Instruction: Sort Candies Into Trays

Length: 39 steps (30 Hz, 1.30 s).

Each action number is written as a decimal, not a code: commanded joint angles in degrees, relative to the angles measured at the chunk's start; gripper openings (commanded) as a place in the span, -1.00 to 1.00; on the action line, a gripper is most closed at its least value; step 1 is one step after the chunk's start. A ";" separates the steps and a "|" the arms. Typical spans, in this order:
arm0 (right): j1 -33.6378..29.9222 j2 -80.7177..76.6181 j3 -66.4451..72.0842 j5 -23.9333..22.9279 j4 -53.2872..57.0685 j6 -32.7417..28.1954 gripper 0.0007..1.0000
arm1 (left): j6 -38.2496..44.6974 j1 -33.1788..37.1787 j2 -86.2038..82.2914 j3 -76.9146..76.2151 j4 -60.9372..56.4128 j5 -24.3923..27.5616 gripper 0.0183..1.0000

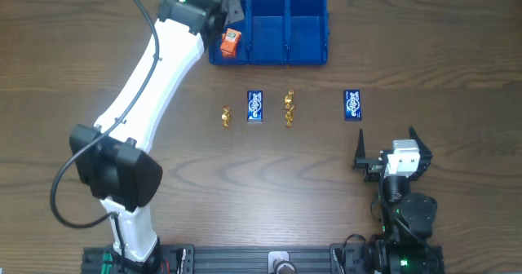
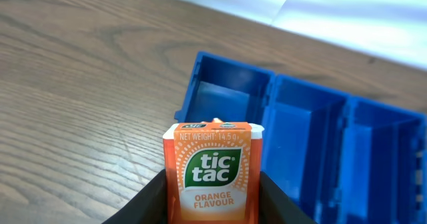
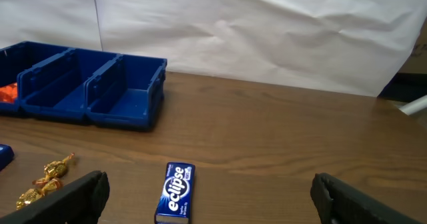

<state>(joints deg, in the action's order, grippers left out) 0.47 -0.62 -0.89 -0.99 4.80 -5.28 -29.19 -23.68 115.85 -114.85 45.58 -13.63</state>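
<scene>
**Orange box pinched at the far tray**

Nearest, at the right, the right claw is seen spread wide and holding nothing. Just beyond it a row of candies is laid across the table: a blue pack at the right, gold sweets in the middle, a second blue pack just left of them, and a single gold sweet leftmost. Farthest, an orange box is pinched upright in the left claw at the left end of the blue tray
</scene>
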 commanded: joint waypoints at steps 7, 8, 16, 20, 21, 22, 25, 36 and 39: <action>-0.22 0.35 0.37 0.28 -0.04 -0.57 1.00 | 14.10 2.45 10.95 0.37 -6.54 8.81 -0.50; -0.22 0.35 0.37 0.28 -0.04 -0.57 1.00 | 14.45 2.47 11.45 0.37 -6.67 8.83 -0.50; -0.22 0.35 0.37 0.28 -0.07 -0.57 1.00 | 15.52 2.47 14.01 0.37 -7.50 8.79 -0.45; -0.22 0.35 0.37 0.28 -0.07 -0.57 1.00 | 15.52 2.73 14.01 0.37 -7.54 8.79 -0.23; -0.22 0.35 0.37 0.28 -0.07 -0.57 1.00 | 15.52 2.80 14.01 0.37 -7.52 8.76 -0.12; -0.22 0.35 0.37 0.28 -0.07 -0.57 1.00 | 15.50 2.91 14.01 0.37 -7.50 8.79 0.11; -0.22 0.35 0.37 0.28 -0.07 -0.57 1.00 | 15.43 3.08 13.64 0.37 -6.97 8.81 0.59; -0.22 0.35 0.37 0.28 -0.07 -0.57 1.00 | 13.64 1.79 -22.80 14.69 -14.21 4.02 0.67; -0.22 0.35 0.37 0.28 -0.07 -0.57 1.00 | 16.35 3.72 -42.38 32.48 -25.75 4.52 0.64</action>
<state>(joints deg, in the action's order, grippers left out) 0.47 -0.62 -0.89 -1.02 4.78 -5.28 -14.76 -21.80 89.25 -95.83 24.56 -7.14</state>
